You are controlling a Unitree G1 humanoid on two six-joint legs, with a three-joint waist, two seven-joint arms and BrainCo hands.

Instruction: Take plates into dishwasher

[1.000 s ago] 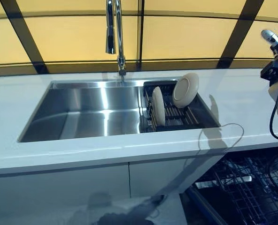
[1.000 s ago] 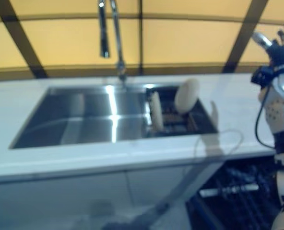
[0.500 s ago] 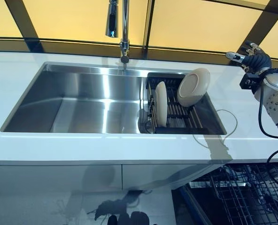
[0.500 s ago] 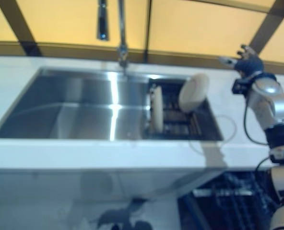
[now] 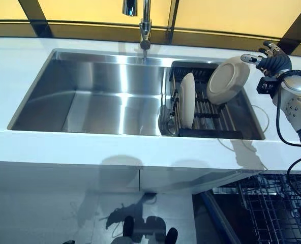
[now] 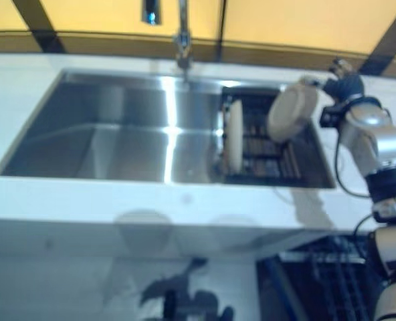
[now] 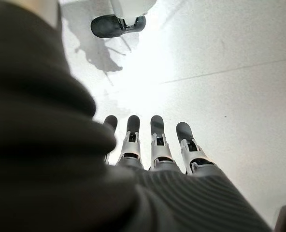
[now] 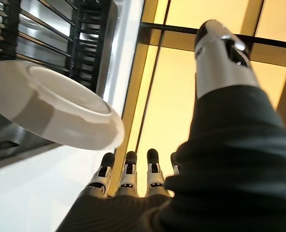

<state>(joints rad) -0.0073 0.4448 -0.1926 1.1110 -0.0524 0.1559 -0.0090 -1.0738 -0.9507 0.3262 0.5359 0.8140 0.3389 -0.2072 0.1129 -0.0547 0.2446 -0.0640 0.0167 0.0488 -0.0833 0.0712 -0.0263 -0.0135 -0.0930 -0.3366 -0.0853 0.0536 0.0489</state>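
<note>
I see my right hand (image 5: pixel 273 60) spread beside the leaning plate (image 5: pixel 228 80), holding nothing. Second plate (image 5: pixel 186 107) upright in rack (image 5: pixel 205 133). Left hand (image 7: pixel 152 150) hangs straight-fingered.

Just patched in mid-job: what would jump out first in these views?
Two round cream plates stand in the black wire rack at the right end of the stainless steel sink: one on edge, one leaning back. The right hand, fingers straight, hovers beside the leaning plate's rim. The dishwasher's dark wire basket stands open lower right.
</note>
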